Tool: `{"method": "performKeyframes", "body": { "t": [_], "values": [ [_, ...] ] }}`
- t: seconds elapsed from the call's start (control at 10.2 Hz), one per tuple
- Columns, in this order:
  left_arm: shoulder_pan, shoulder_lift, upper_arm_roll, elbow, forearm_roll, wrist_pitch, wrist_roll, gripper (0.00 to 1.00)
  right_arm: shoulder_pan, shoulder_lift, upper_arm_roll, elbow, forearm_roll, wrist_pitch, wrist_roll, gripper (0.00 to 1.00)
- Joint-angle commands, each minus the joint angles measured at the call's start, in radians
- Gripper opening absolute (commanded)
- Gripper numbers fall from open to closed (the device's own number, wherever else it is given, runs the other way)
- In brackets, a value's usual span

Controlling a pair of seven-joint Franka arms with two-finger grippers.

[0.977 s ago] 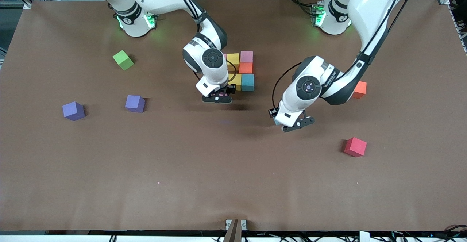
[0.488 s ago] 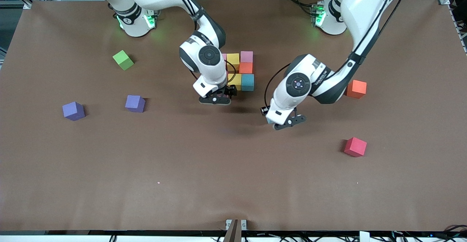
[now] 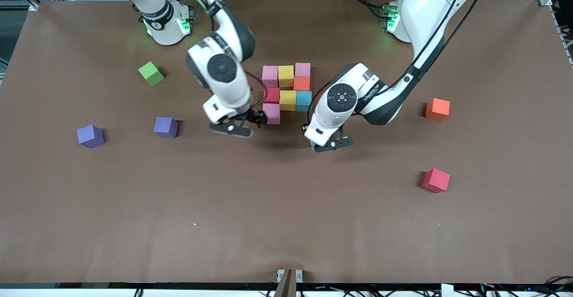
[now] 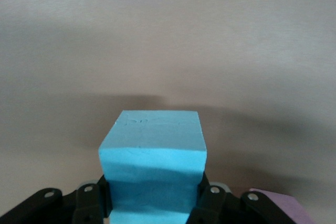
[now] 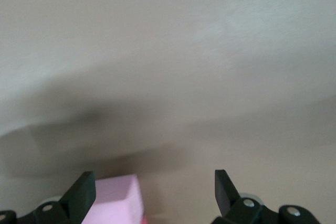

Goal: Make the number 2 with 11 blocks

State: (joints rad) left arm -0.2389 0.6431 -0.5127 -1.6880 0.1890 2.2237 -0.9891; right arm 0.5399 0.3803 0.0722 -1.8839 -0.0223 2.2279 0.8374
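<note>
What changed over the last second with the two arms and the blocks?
The right gripper let go of the pink cube, now set at the number 2's near corner, and drew back toward the right arm's end, jaws open. The left gripper, still shut on the light blue cube, carried it toward the digit. The loose purple cubes, green cube, orange cube and red cube stayed put.

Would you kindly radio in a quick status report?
Right pincer open beside the pink cube. Left pincer shut on a light blue cube. Partial number 2: eight cubes. Nothing in the way.
</note>
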Motion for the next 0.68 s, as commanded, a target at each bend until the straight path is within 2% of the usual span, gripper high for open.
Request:
{"method": "performKeyframes", "body": {
  "t": [0.0, 0.29, 0.59],
  "values": [
    [-0.063, 0.047, 0.006, 0.095, 0.000, -0.021, 0.015, 0.13, -0.092, -0.055, 0.011, -0.104, -0.014, -0.002, -0.114, 1.00],
    [-0.157, 0.150, 0.016, 0.281, 0.000, -0.093, 0.018, 0.13, -0.194, -0.127, 0.011, -0.211, -0.016, -0.004, -0.289, 1.00],
    [-0.250, 0.171, 0.082, 0.364, -0.005, -0.211, 0.111, 0.10, -0.280, -0.165, 0.011, -0.280, -0.021, -0.004, -0.479, 1.00]
  ]
}}
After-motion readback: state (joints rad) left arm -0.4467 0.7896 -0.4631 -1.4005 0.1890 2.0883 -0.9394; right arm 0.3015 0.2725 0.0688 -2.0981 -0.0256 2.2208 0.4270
